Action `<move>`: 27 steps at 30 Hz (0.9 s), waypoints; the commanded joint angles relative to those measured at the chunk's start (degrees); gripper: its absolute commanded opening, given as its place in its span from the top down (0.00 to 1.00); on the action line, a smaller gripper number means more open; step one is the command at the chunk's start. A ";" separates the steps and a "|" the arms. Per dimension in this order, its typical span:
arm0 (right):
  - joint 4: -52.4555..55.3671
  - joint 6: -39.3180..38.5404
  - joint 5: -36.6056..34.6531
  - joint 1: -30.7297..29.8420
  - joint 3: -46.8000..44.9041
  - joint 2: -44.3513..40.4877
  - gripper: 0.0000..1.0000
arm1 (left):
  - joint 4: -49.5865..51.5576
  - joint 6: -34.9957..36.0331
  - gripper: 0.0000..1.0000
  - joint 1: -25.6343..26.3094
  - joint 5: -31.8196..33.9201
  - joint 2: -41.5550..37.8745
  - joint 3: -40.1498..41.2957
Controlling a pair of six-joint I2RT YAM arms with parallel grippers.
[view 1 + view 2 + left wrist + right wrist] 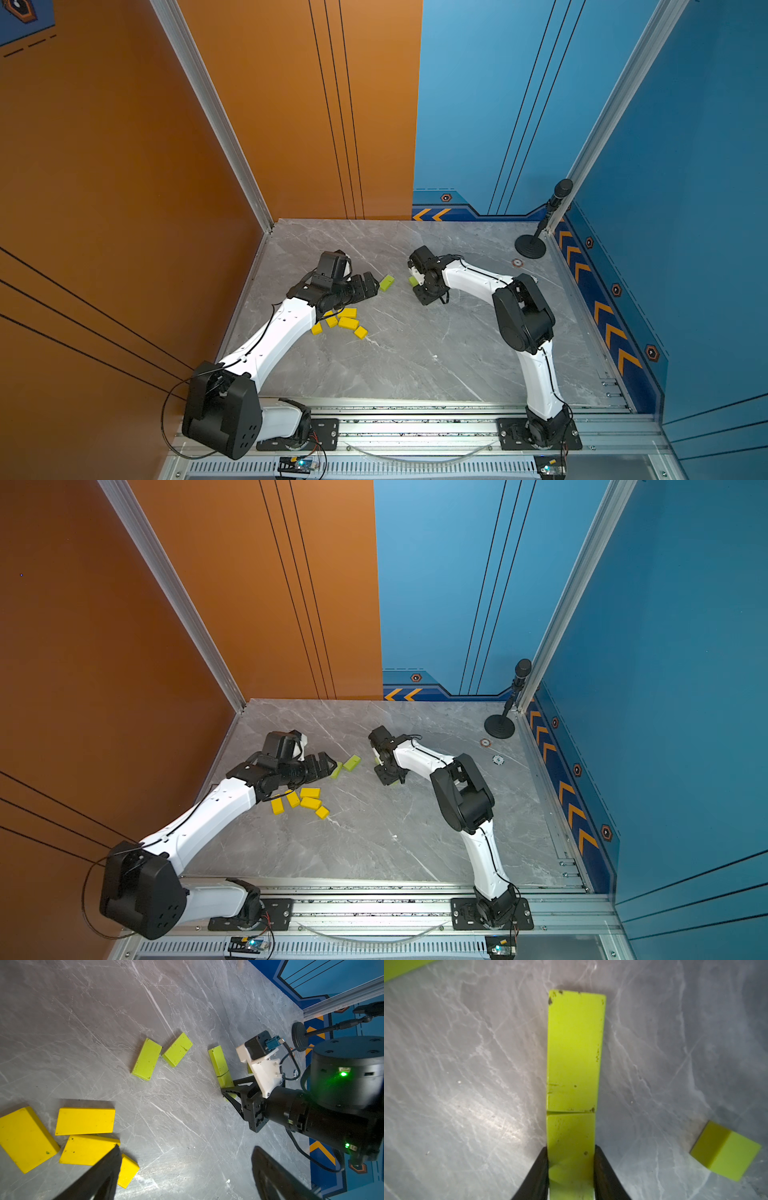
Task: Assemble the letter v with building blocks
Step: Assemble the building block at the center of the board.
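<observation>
The right pincer (pixel 571 1154) clamps a smooth lime-green rectangular block (pixel 571 1132), butted against a longer lime-green brick (pixel 575 1051) on the veined grey worktop (pixel 467 1064); the left pincer (pixel 186 1149) gapes apart.

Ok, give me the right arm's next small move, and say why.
Probably open the right gripper and back off: the gripped block already butts end to end against the other lime-green block, forming one straight stroke.

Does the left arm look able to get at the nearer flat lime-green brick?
Likely yes: left gripper is open and empty; the flat lime-green brick lies just ahead, bare marble tabletop between.
</observation>
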State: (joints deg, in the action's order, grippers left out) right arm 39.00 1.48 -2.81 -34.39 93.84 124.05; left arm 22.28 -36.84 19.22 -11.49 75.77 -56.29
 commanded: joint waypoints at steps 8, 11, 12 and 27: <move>1.07 0.21 0.20 0.21 0.37 1.35 0.62 | 1.35 0.90 0.02 0.64 0.86 0.35 -1.51; 1.40 0.02 0.07 0.32 0.70 1.37 0.62 | 1.36 0.95 0.02 0.70 0.90 0.45 -1.63; 1.62 0.02 0.14 0.34 0.83 1.29 0.61 | 1.36 0.90 0.02 0.73 0.92 0.52 -1.62; 2.57 -0.84 -0.83 0.46 1.78 -1.34 0.49 | 1.69 0.94 0.02 0.89 0.86 0.26 -1.61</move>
State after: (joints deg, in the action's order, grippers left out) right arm 39.48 1.26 -2.83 -34.39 94.28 124.05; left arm 22.33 -36.84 19.59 -11.46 75.77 -56.29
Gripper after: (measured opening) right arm 0.507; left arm 0.976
